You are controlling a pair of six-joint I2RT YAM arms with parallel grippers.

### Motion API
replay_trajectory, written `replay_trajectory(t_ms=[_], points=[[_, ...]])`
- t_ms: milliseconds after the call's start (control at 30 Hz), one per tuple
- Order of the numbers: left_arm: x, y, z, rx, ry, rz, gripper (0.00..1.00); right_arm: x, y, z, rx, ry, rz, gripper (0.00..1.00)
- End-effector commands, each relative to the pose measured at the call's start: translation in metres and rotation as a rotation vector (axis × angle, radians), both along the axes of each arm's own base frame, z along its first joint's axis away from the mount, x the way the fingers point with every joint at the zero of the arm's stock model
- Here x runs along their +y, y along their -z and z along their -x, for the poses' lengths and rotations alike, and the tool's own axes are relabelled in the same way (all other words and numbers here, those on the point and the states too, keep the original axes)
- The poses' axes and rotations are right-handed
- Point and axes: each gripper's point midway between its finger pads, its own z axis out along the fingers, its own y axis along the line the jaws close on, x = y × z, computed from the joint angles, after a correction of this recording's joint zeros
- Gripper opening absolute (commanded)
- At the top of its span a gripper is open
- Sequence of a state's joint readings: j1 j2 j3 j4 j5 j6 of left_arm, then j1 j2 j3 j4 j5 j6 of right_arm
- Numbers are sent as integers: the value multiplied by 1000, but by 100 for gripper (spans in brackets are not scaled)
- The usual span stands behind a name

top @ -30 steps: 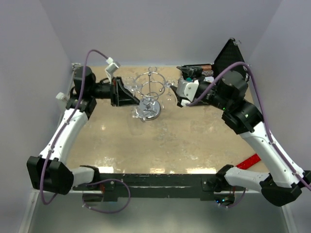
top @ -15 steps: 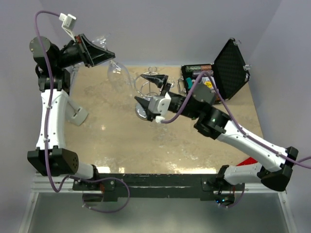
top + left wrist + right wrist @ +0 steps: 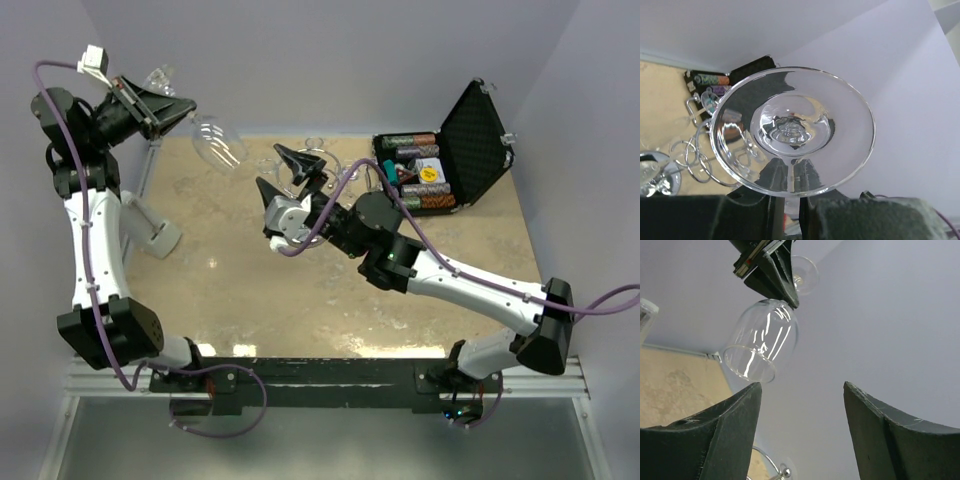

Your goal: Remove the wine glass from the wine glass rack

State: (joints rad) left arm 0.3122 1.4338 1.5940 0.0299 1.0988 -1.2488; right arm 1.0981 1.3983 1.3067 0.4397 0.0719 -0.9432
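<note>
The clear wine glass (image 3: pixel 218 142) hangs in the air at the upper left, tilted, clear of the wine glass rack. My left gripper (image 3: pixel 180 106) is shut on its stem. In the left wrist view the round foot (image 3: pixel 792 130) fills the frame and the stem runs down between the jaws of the left gripper (image 3: pixel 790 181). The chrome wine glass rack (image 3: pixel 316 147) stands mid-table, largely hidden under my right arm; its loops (image 3: pixel 695 155) show to the left of the foot. My right gripper (image 3: pixel 285 172) stands open over the rack, nothing between its fingers (image 3: pixel 735 435). It looks up at the bowl (image 3: pixel 762 342).
An open black case of poker chips stands at the back right of the table. A small grey object (image 3: pixel 160 238) lies near the left edge. The walls close in at the left, back and right.
My left arm has lifted the glass up and to the left, away from the rack. My right arm has swung left across the table to over the rack.
</note>
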Motion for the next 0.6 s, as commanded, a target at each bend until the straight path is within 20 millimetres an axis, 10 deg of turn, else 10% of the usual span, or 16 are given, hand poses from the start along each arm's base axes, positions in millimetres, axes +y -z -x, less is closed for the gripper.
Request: replay_trajectory(t_ms=[0,567], points=[[-3,2,17,116,-33,85,0,-13,-31,-7,-59,88,-100,69],[-3,17,25,196,-54,119,0,28,-13,-37,-64,155,-80,50]])
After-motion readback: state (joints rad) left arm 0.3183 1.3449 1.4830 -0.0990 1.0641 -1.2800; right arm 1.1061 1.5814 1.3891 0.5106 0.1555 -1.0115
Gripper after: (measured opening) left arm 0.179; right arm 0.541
